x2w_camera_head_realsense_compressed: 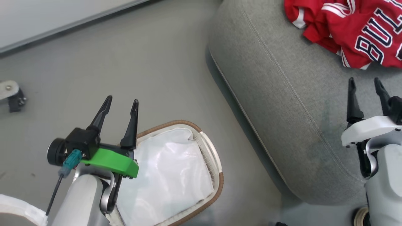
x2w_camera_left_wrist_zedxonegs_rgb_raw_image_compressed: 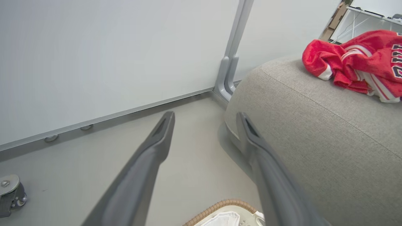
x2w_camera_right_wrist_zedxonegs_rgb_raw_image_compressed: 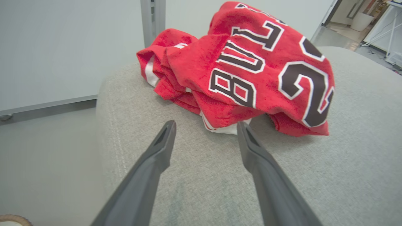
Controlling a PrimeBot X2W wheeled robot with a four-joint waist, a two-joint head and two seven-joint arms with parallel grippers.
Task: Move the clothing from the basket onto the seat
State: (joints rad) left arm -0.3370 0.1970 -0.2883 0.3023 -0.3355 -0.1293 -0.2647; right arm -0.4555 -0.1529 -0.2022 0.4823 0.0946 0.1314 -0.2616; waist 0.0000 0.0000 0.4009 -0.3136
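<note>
The red clothing [x2w_camera_head_realsense_compressed: 351, 28] with white trim and dark lettering lies crumpled on the grey seat [x2w_camera_head_realsense_compressed: 282, 103] at the upper right; it also appears as clothing [x2w_camera_right_wrist_zedxonegs_rgb_raw_image_compressed: 245, 69] on the seat [x2w_camera_right_wrist_zedxonegs_rgb_raw_image_compressed: 201, 175] and as clothing [x2w_camera_left_wrist_zedxonegs_rgb_raw_image_compressed: 361, 62] on the seat [x2w_camera_left_wrist_zedxonegs_rgb_raw_image_compressed: 314, 135]. The basket [x2w_camera_head_realsense_compressed: 216, 175] stands on the floor at lower centre, holding only its white liner [x2w_camera_head_realsense_compressed: 166, 175]; its rim is the basket [x2w_camera_left_wrist_zedxonegs_rgb_raw_image_compressed: 220, 207] edge. My left gripper [x2w_camera_head_realsense_compressed: 122, 104] hovers open above the basket's left rim, holding nothing. My right gripper [x2w_camera_head_realsense_compressed: 365, 83] is open over the seat, just short of the clothing.
A white wall panel with a grey base rail [x2w_camera_left_wrist_zedxonegs_rgb_raw_image_compressed: 125, 113] and post [x2w_camera_left_wrist_zedxonegs_rgb_raw_image_compressed: 230, 62] runs behind the floor. A caster wheel [x2w_camera_head_realsense_compressed: 12, 97] sits at the far left. Bare grey floor [x2w_camera_head_realsense_compressed: 141, 62] lies between basket and seat.
</note>
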